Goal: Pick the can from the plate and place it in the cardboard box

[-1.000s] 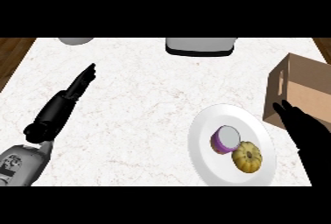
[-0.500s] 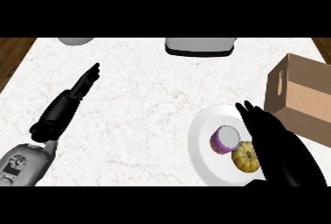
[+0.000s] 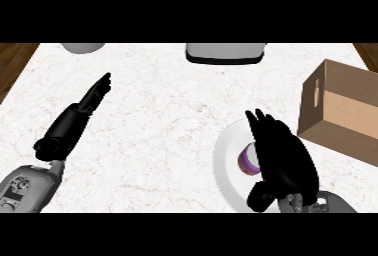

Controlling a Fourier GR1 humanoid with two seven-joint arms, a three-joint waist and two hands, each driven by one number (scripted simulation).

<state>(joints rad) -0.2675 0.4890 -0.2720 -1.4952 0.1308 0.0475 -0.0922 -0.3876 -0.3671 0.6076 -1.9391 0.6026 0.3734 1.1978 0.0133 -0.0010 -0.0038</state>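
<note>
My right hand was over the white plate. Its fingers were out straight and close together, pointing away from me toward the far side of the counter. They were not curled round anything. My thumb hung down at the near side of the plate.

The purple can was on the plate. About half of it peeked out at the left edge of my hand. The rest was hidden under my palm. I could not tell if my hand touched the can or was just above it.

The cardboard box stood on the counter just to the right of the plate, with its open top facing up.

My left hand was far off on the left side of the counter. Its fingers were straight and held nothing. My grey arm showed in the near left corner.

At the far edge were a grey round thing and a grey block with a dark bottom.
</note>
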